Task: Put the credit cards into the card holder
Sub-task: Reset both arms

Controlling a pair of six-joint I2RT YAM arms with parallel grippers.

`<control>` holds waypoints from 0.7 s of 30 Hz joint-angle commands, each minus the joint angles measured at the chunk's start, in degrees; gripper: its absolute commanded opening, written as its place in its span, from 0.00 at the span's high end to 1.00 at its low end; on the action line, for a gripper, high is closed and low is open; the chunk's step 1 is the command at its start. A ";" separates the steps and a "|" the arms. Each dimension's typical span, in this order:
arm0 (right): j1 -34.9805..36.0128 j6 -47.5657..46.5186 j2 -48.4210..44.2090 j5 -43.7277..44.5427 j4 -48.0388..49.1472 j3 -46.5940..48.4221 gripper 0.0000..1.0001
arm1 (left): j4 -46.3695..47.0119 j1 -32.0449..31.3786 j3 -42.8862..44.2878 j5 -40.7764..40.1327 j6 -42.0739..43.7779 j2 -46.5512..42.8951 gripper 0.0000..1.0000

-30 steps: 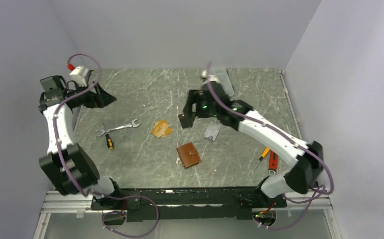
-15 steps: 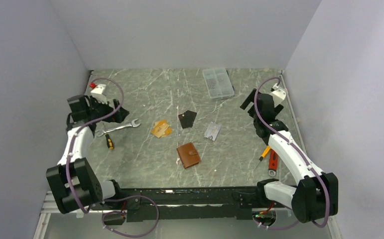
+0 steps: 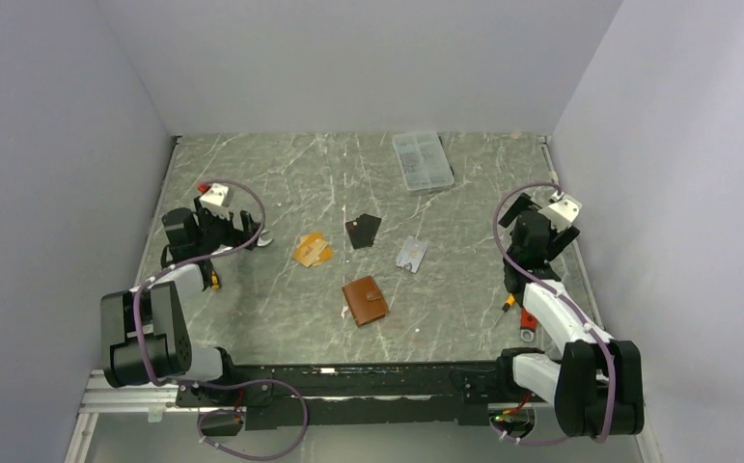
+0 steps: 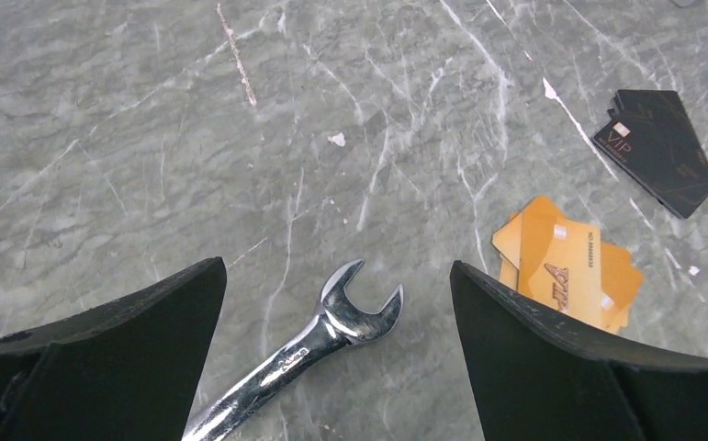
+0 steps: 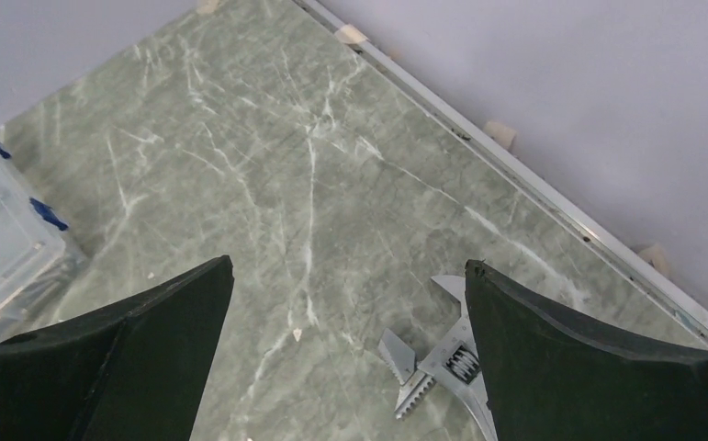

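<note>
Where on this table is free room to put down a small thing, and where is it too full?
Bare table lies far left, between the clear box and the left edge, and along the near edge in front of the card holder. The middle is crowded: the orange cards, black cards and silver card lie close together beyond the holder.

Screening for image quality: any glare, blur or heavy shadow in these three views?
Top external: even soft light, sharp, faint shadows only. Left wrist: crisp, a glint on the wrench, print on the orange card legible. Right wrist: sharp; the adjustable wrench clear, fingers featureless black.
</note>
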 commanded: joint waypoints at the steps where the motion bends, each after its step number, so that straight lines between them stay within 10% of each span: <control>1: -0.26 -3.63 3.04 -0.57 11.79 -3.72 0.00 | 14.92 -0.58 -5.42 -1.89 -0.71 0.76 0.01; 12: -0.30 -6.84 11.30 -2.99 40.22 -17.37 0.00 | 40.28 -6.71 -19.64 -16.90 0.23 -0.56 0.01; 21: 0.58 -15.89 21.64 -18.35 50.81 -16.77 0.00 | 34.29 -7.12 -18.78 -16.57 1.81 -2.69 0.01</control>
